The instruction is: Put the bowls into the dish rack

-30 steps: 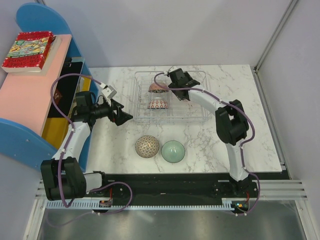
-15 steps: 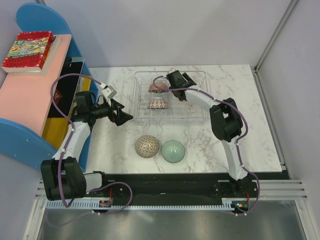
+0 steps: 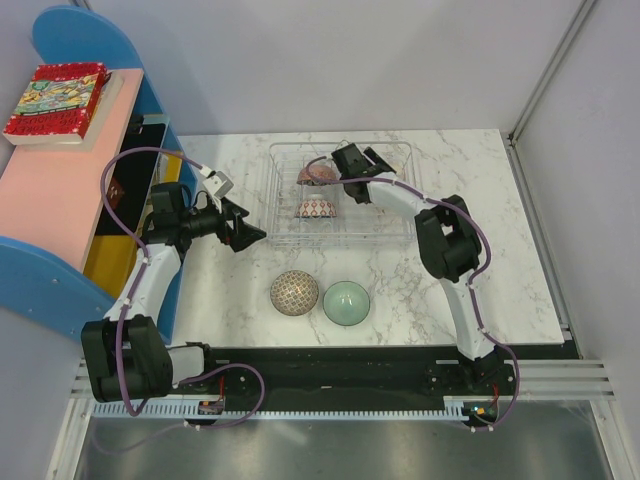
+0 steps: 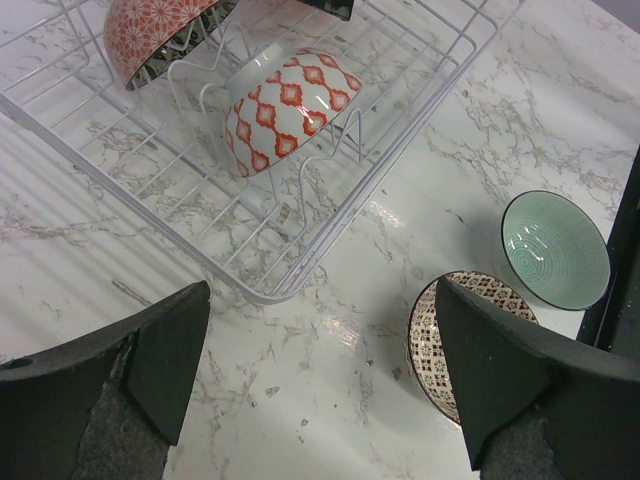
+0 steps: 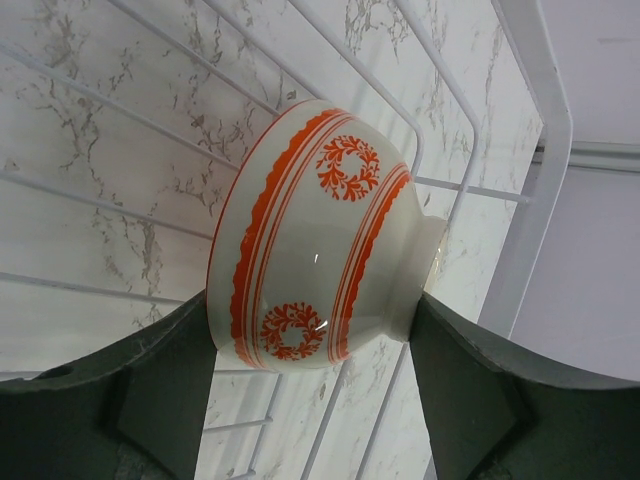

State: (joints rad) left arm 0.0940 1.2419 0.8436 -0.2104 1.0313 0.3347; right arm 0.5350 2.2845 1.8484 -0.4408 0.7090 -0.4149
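The dish rack [image 3: 345, 241], of white wire, stands at the back middle of the marble table. In it an orange-red floral bowl [image 3: 311, 175] and an orange-and-white lattice bowl [image 3: 315, 209] rest on edge; both also show in the left wrist view, the floral bowl [image 4: 150, 30] and the lattice bowl [image 4: 285, 110]. My right gripper [image 3: 345, 165] is inside the rack, shut on a white bowl with orange wreaths [image 5: 315, 235], held sideways by rim and foot over the rack wires [image 5: 545, 100]. My left gripper [image 3: 243, 233] is open and empty, left of the rack. A beige lattice bowl [image 3: 294, 293] and a mint-green bowl [image 3: 346, 302] sit in front of the rack.
A blue and pink shelf [image 3: 60, 200] with a book [image 3: 55, 100] stands at the left, close behind my left arm. Walls close the back and right. In the left wrist view the mint-green bowl [image 4: 555, 248] and the beige bowl [image 4: 430, 340] lie near the table's black front edge [image 4: 620, 280].
My right arm's elbow has swung left and its gripper has edged a little left within the rack. The left arm and the bowls on the table have not moved.
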